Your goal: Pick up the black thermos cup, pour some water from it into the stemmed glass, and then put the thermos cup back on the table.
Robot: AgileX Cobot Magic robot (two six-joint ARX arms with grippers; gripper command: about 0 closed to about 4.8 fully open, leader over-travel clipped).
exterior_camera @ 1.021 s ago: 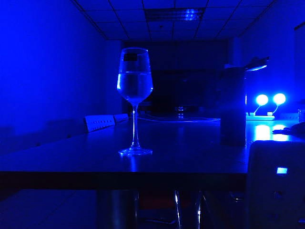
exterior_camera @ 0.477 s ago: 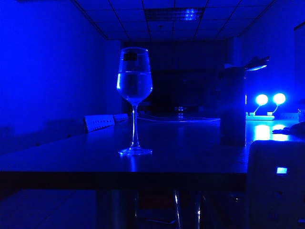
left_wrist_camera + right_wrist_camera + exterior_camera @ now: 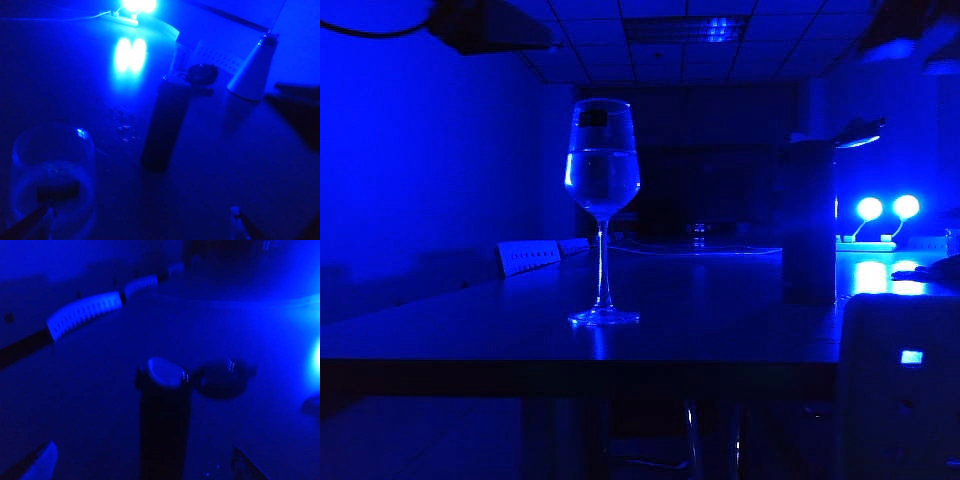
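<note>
The stemmed glass [image 3: 603,200] stands on the dark table [image 3: 470,340] left of centre, with water in its bowl. The black thermos cup [image 3: 809,220] stands upright to its right, flip lid open. My left arm [image 3: 485,25] and right arm [image 3: 910,35] show dimly at the top of the exterior view. My left gripper [image 3: 140,215] is open above the table; the glass [image 3: 52,175] sits by one fingertip and the thermos cup [image 3: 167,125] stands farther ahead. My right gripper [image 3: 142,462] is open, fingers above and short of the thermos cup [image 3: 165,425], apart from it.
Two bright lamps [image 3: 885,208] glow behind the thermos cup. A chair back with a lit square hole stands at the front right. A pale cone [image 3: 252,70] stands beyond the cup. White perforated strips [image 3: 528,257] lie along the table's far left.
Both arms have come into the top corners of the exterior view, where neither showed before. The glass and the thermos cup have not moved.
</note>
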